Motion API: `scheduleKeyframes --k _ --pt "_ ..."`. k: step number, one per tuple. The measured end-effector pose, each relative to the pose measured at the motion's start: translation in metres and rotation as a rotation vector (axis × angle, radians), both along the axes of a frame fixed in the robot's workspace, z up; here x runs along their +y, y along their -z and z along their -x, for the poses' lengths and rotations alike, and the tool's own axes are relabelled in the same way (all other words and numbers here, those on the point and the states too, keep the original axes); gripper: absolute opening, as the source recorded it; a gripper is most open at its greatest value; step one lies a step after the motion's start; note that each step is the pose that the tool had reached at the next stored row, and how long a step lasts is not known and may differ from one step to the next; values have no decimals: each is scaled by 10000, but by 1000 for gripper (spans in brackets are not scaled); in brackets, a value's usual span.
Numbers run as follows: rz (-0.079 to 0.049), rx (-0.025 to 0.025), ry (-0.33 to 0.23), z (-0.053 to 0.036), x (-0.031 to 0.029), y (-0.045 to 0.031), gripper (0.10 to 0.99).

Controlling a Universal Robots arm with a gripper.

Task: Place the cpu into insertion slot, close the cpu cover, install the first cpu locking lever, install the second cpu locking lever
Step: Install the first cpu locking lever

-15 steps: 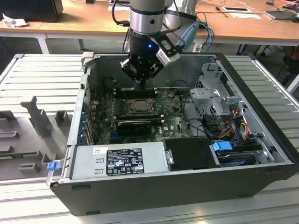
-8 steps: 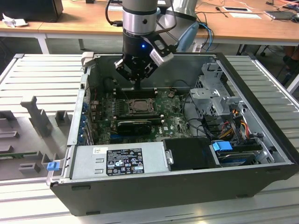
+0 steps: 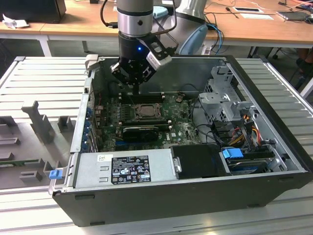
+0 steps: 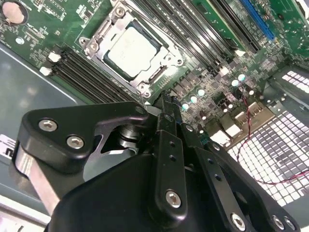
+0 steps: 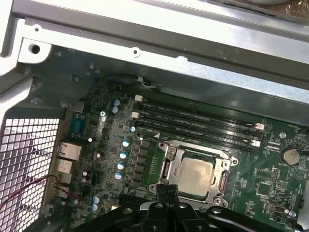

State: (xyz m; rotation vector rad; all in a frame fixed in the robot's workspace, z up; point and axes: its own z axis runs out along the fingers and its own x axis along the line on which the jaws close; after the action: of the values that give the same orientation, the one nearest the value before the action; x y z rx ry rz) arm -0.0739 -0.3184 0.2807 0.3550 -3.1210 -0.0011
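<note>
The cpu (image 4: 133, 50) lies flat in the insertion slot (image 5: 223, 181), its dull silver face up. The cpu cover (image 4: 96, 41), a silver frame plate, lies down around it; its frame (image 5: 170, 153) rings the chip (image 5: 195, 175). My gripper (image 4: 166, 99) hangs just above the board beside one edge of the socket, fingers pressed together with nothing seen between them. In the exterior view the gripper (image 3: 136, 90) hovers just behind the cpu (image 3: 145, 111) inside the open case. Whether the locking levers are latched I cannot tell.
Long black memory slots (image 5: 193, 121) run beside the socket. A black graphics card (image 3: 141, 131) sits in front of it. The power supply (image 3: 124, 169), a drive cage (image 3: 222, 98) with cables, and the case walls (image 3: 80, 122) hem in the board.
</note>
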Motion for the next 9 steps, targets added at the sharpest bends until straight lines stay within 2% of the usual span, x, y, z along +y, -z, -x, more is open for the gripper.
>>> scheduleKeyframes --k 5,9 --pt "-14 -7 -11 121 0 19 106" --pt "-14 -8 468 136 3 72 106"
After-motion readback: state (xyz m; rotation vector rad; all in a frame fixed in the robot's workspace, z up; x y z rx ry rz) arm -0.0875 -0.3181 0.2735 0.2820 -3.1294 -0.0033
